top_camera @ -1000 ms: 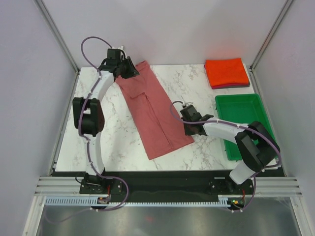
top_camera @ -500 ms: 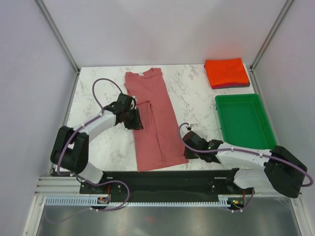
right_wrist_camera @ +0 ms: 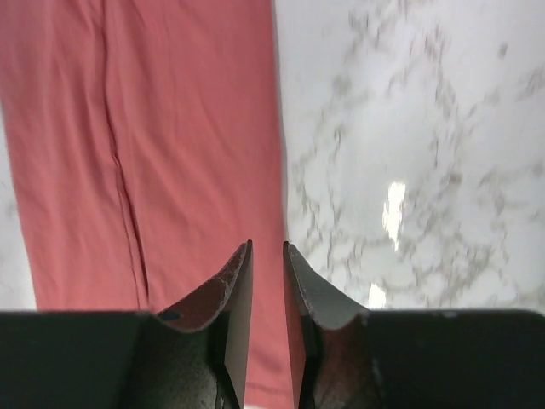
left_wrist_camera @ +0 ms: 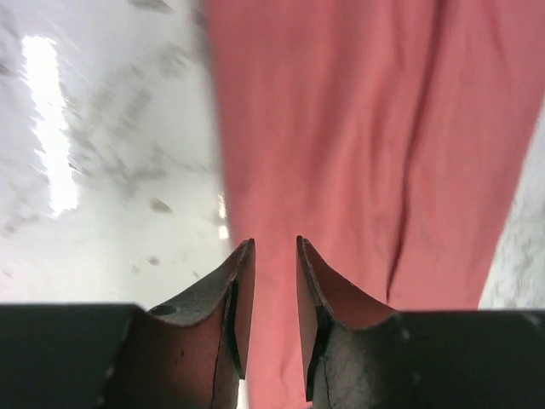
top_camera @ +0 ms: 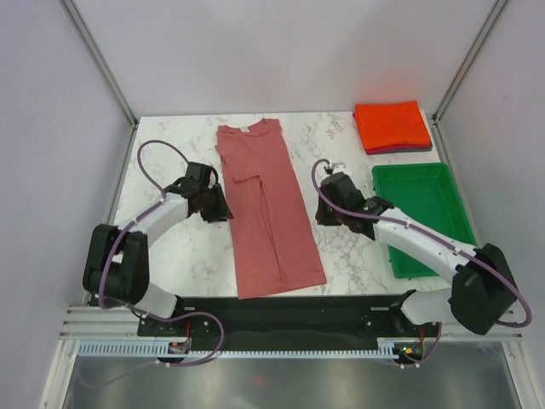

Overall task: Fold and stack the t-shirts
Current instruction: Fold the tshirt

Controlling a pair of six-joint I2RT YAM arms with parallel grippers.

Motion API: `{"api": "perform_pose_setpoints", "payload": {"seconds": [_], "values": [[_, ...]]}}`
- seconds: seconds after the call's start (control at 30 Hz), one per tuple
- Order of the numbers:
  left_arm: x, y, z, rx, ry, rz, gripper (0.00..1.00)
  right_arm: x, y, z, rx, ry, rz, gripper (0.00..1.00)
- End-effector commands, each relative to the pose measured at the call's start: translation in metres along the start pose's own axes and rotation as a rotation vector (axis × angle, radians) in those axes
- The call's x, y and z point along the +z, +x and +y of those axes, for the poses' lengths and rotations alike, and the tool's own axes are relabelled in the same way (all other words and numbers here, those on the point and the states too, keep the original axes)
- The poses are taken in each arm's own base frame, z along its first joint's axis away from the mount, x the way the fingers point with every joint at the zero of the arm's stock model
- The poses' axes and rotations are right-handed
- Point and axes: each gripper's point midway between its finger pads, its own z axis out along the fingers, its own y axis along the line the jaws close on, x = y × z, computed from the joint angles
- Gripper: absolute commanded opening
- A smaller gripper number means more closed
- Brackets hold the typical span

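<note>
The dusty rose-red t-shirt (top_camera: 268,204) lies flat on the marble table as a long strip folded lengthwise, collar at the back. My left gripper (top_camera: 223,207) sits low at the strip's left edge, jaws a little apart and empty; the left wrist view shows cloth (left_wrist_camera: 358,128) under and ahead of the gripper (left_wrist_camera: 274,243). My right gripper (top_camera: 321,213) is just off the strip's right edge, jaws slightly apart and empty; the right wrist view shows that edge (right_wrist_camera: 187,128) running under the gripper (right_wrist_camera: 267,245). The folded orange-red t-shirt (top_camera: 392,123) lies on the maroon one (top_camera: 398,150) at the back right.
A green plastic tray (top_camera: 421,168) stands on the right side, in front of the folded stack. Grey walls and metal posts enclose the table on three sides. Bare marble (top_camera: 170,247) shows to the left of the strip.
The shirt went from slanted to straight and now lies still. The left gripper has come well toward the front. The right gripper has moved from the front hem up to the strip's middle.
</note>
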Motion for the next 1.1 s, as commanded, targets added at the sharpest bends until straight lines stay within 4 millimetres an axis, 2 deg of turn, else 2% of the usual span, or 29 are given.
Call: {"api": "perform_pose_setpoints", "payload": {"seconds": [0.0, 0.03, 0.13, 0.17, 0.3, 0.37, 0.57, 0.77, 0.8, 0.93, 0.97, 1.0, 1.07], "values": [[0.025, -0.03, 0.016, -0.084, -0.068, -0.02, 0.32, 0.008, -0.045, 0.006, -0.082, -0.02, -0.038, 0.29], [0.028, -0.044, 0.012, -0.061, -0.068, -0.038, 0.31, 0.007, -0.059, 0.013, -0.074, -0.033, -0.058, 0.29], [0.045, -0.061, 0.012, -0.049, -0.09, -0.031, 0.28, 0.022, -0.072, 0.016, -0.062, -0.033, -0.061, 0.29], [0.048, -0.065, 0.015, -0.054, -0.1, -0.032, 0.27, 0.032, -0.069, 0.015, -0.068, -0.023, -0.042, 0.29], [0.058, -0.092, 0.014, -0.047, -0.108, -0.062, 0.27, 0.047, -0.08, 0.01, -0.061, -0.007, -0.047, 0.29], [0.067, -0.093, 0.019, -0.041, -0.129, -0.04, 0.25, 0.052, -0.082, 0.009, -0.041, -0.016, -0.059, 0.29], [0.085, -0.099, 0.036, -0.034, -0.207, -0.028, 0.2, 0.061, -0.08, 0.005, -0.037, -0.027, -0.052, 0.29], [0.096, -0.121, 0.039, -0.015, -0.227, -0.043, 0.17, 0.07, -0.075, -0.002, 0.009, -0.047, -0.076, 0.28], [0.1, -0.126, 0.049, -0.023, -0.264, -0.04, 0.17, 0.071, -0.07, 0.001, 0.022, -0.079, -0.051, 0.27], [0.11, -0.139, 0.061, -0.044, -0.269, -0.024, 0.16, 0.073, -0.062, 0.0, 0.049, -0.089, -0.036, 0.27], [0.111, -0.142, 0.062, -0.039, -0.269, -0.025, 0.16, 0.071, -0.065, 0.0, 0.055, -0.095, -0.049, 0.29], [0.109, -0.155, 0.06, -0.032, -0.264, -0.047, 0.16, 0.07, -0.065, 0.001, 0.06, -0.097, -0.051, 0.29], [0.105, -0.158, 0.057, -0.031, -0.247, -0.031, 0.17, 0.068, -0.066, 0.002, 0.077, -0.1, -0.058, 0.32]]}}
